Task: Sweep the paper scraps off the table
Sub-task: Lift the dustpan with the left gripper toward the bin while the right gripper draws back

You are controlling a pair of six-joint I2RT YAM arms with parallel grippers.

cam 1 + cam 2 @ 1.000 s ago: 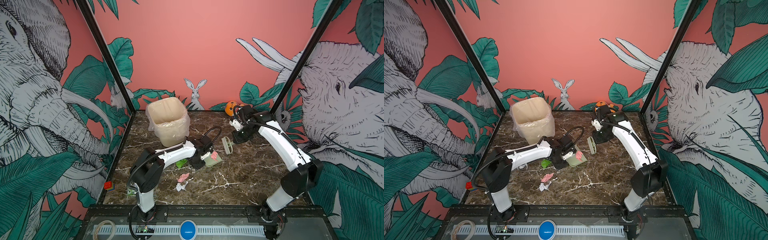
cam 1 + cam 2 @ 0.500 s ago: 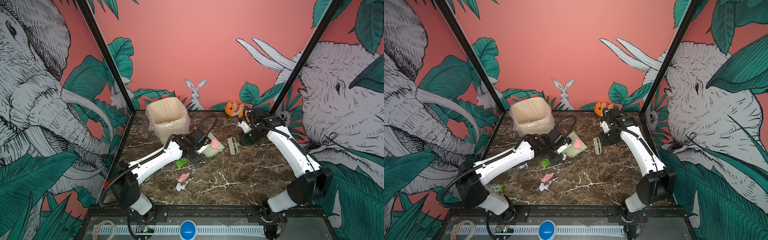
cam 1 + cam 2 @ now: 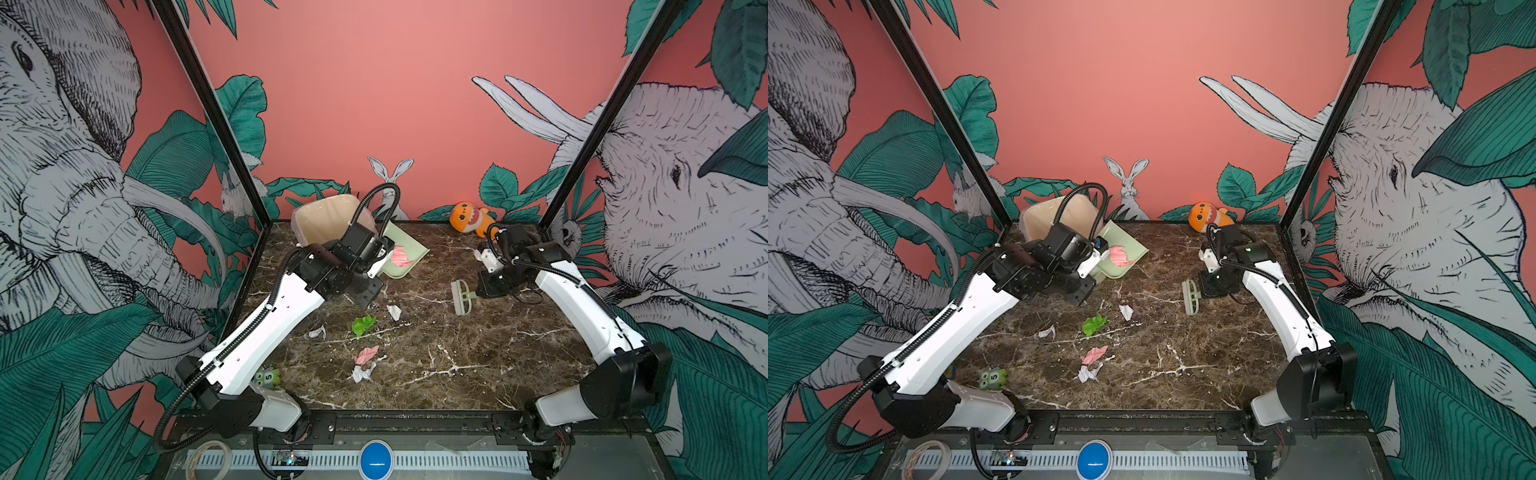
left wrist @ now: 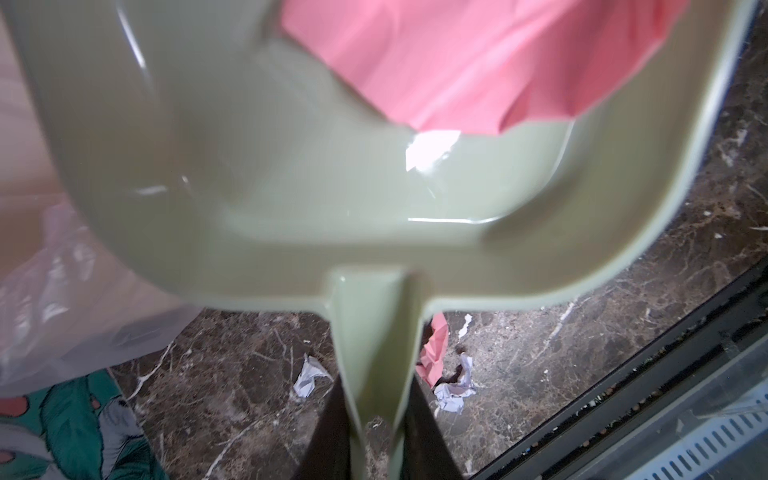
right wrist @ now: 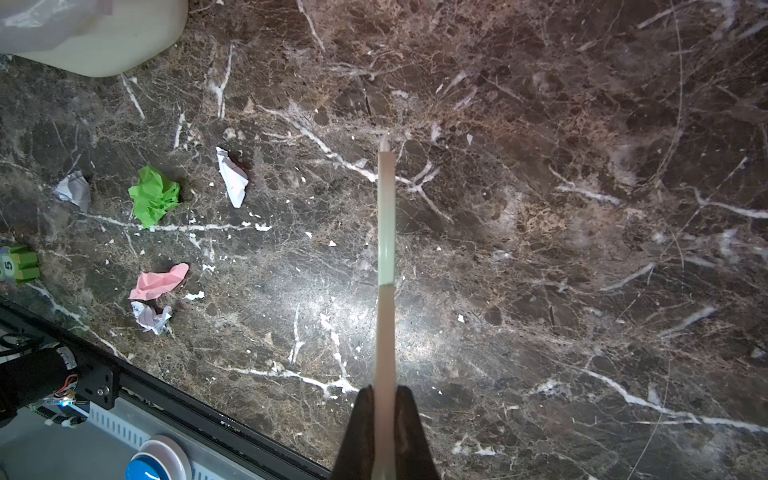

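Pale green plastic fills the left wrist view: the left tool (image 4: 376, 440) is clenched on the handle of the dustpan (image 4: 257, 174), its dark fingers (image 4: 328, 432) on either side of the stem. In both top views the dustpan (image 3: 405, 253) is raised off the desk and tilted, just beside the beige bin (image 3: 324, 218) with its clear plastic liner, at the far left corner. A pink scrap (image 3: 400, 257) lies inside the pan; the wrist view shows it resting against the pan's inner wall.

The right tool (image 5: 384, 415) is clenched on the thin handle of the brush (image 5: 385, 232), seen edge-on from the wrist. In a top view the brush (image 3: 1190, 296) hangs at the right tool, head toward the middle of the desk, well apart from the dustpan.

The desk (image 3: 498, 353) is dark brown marble with white veins and a black frame. The paper scraps (image 3: 363, 325) left on it sit left of centre: a bright green one, a white one (image 3: 394, 311) just beyond it, another white one (image 3: 318, 331) to its left, and nearer the front a pink one (image 3: 367, 354) touching a white one (image 3: 361, 372). Tiny white flecks are scattered around them.

An orange plush toy (image 3: 471, 217) lies at the back edge, near the right arm. A small green block marked with a 5 (image 3: 993, 377) sits at the front left, beside the left arm's base.
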